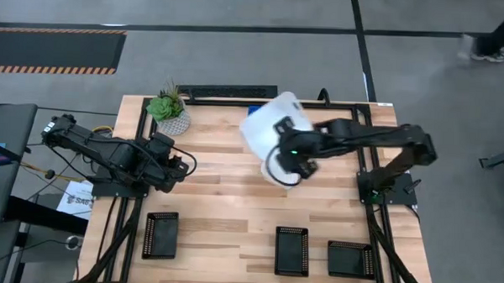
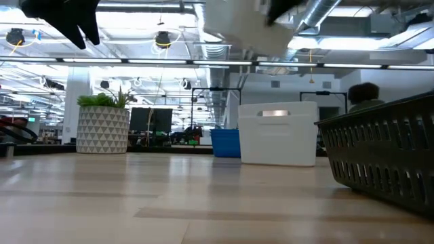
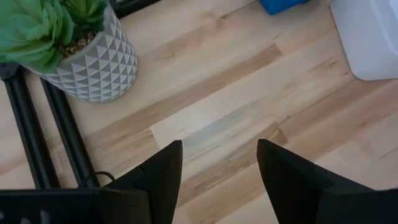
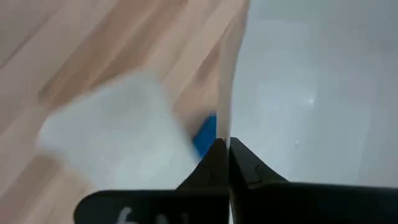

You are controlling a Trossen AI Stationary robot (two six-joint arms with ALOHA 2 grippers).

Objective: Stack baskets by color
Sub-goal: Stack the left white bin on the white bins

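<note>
White basket (image 1: 268, 125) hangs lifted, its wall pinched in the closed right tool (image 4: 225, 147). A second white basket (image 2: 278, 133) stands below it; the next move calls for lowering squarely into it. Visible count: two white, one blue basket (image 2: 226, 142), three black baskets (image 1: 291, 250). Left tool (image 3: 219, 167) waits half open.

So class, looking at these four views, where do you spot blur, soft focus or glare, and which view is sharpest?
Right wrist view: the white basket pinched in the right claw is soft, and a pale shape below it smears. Low view: the black basket up close is soft and the ceiling lights glare. Left wrist view is sharpest: potted plant and table grain are crisp. High view: even light.
</note>
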